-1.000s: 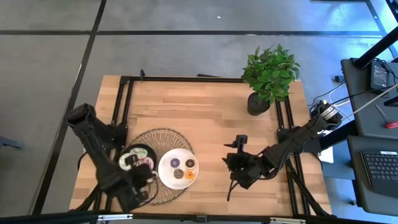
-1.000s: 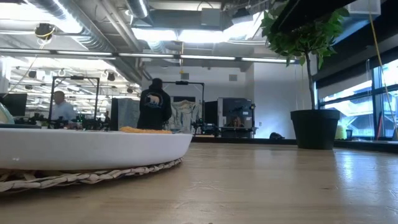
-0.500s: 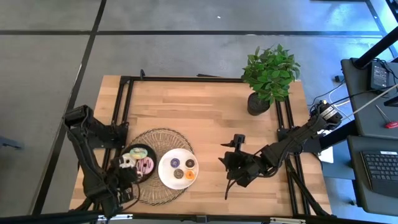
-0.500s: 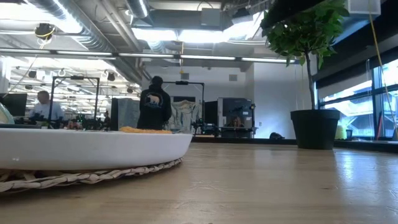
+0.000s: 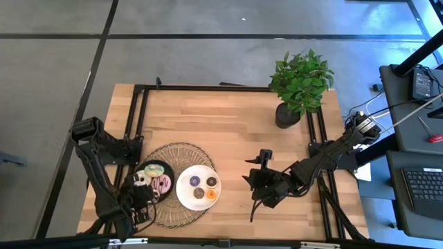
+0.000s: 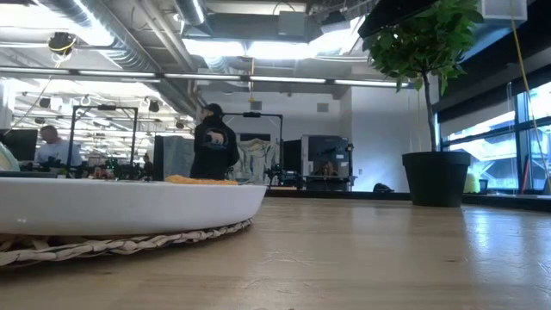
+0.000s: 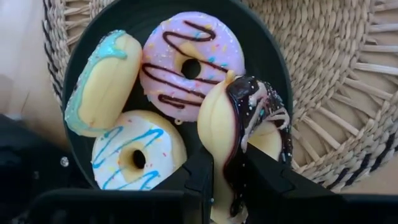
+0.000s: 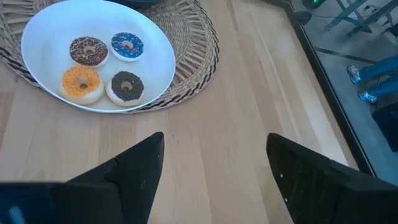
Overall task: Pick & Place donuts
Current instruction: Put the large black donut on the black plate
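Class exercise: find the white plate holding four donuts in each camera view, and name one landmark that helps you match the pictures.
High view: white plate, lower middle, on the woven mat.
Low view: its rim fills the left side.
Left wrist view: not in it; only the black plate.
Right wrist view, upper left.
Shared landmark: the woven mat.
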Controlling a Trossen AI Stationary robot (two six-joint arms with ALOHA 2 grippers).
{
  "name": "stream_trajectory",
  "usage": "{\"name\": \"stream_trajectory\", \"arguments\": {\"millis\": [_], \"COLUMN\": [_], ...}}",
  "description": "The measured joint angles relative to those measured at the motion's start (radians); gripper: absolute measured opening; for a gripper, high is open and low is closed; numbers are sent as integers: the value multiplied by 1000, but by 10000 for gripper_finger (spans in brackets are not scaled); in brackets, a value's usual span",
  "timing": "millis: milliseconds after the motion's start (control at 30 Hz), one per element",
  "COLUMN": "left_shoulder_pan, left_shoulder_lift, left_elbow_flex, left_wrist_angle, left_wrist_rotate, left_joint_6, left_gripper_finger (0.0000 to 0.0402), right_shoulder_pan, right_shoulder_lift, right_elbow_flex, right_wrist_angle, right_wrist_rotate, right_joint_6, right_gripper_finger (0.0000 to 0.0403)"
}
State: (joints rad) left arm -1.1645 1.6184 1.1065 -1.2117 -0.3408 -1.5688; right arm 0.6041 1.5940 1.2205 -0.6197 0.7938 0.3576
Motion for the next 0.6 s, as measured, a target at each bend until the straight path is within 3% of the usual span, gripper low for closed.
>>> {"name": "stream_trajectory", "arguments": {"millis": [600], "left_shoulder_pan": [0], "left_shoulder_lift": [-22], "left_elbow_flex": [0], "left_wrist_angle": [0], "left_wrist_rotate": [-15], "left_joint_6": [11], "left_gripper_finger": [63], "right_shoulder_pan": [0], "right_shoulder_lift": [0], "right_elbow_flex": [0], "right_wrist_angle": [9], "right_wrist_rotate": [0], "right_joint_6": [-25], "right_gripper_finger": [284]}}
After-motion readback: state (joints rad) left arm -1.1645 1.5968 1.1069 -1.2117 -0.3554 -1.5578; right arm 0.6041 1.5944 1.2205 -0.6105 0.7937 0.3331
